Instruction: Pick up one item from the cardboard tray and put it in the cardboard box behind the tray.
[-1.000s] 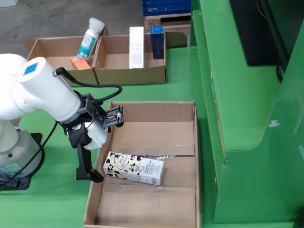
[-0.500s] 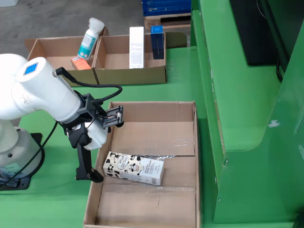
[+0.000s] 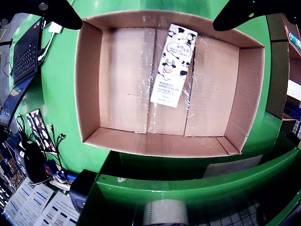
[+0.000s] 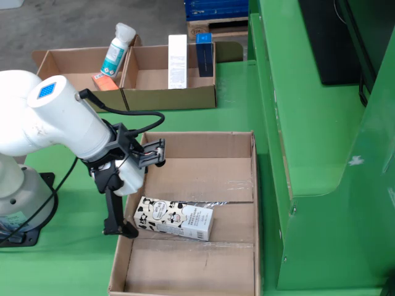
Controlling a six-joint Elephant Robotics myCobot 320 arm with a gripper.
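A cow-print carton [image 3: 173, 65] lies flat on the floor of a large open cardboard box [image 3: 89, 80]. In the moving view my gripper [image 3: 146, 21] looks straight down into the box; its two dark fingers [image 3: 56, 14] stand wide apart at the top corners, open and empty. In the still view the carton [image 4: 174, 219] lies near the left wall of the box [image 4: 253, 185], and my gripper [image 4: 137, 192] hangs open over that wall, just above and left of it. Two cardboard trays [image 4: 166, 92] stand further back, holding a white box [image 4: 178, 61], a dark blue box [image 4: 205, 54], a spray bottle [image 4: 116, 49] and an orange item [image 4: 105, 81].
A tall green metal frame [image 4: 308, 123] rises to the right of the box in the still view. The arm's base [image 4: 18, 191] stands at the left. In the moving view a laptop [image 3: 26, 56], cables and a tape roll [image 3: 164, 212] lie around the green table.
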